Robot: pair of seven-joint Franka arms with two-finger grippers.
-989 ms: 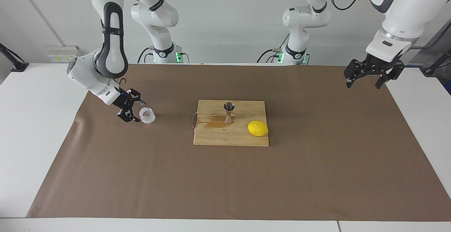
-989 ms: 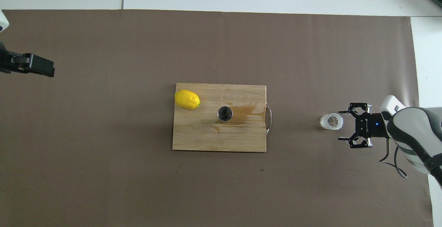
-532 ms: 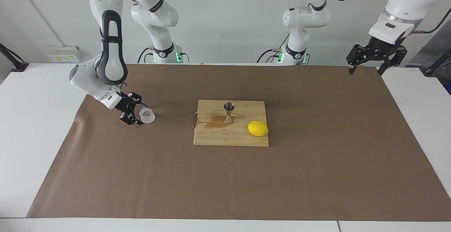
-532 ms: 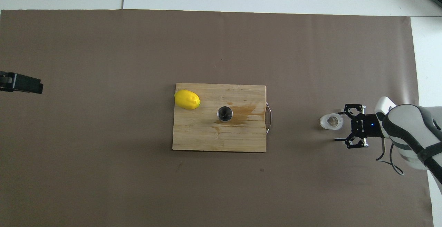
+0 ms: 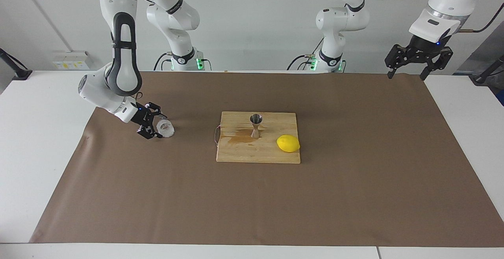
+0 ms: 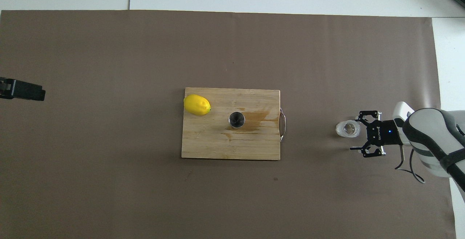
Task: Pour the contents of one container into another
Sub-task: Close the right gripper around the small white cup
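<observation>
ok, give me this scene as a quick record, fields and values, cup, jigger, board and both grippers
cup: upright on the brown mat, toward the right arm's end
jigger: upright on the cutting board, wet stain beside it
lemon: on the board
right gripper: open, low beside the cup, not gripping
left gripper: open, raised, waiting

In the overhead view you see only one dark part of the left tool [image 6: 22, 90], cut by the picture's edge. What the clear cup [image 5: 165, 128] contains, you cannot tell.
</observation>
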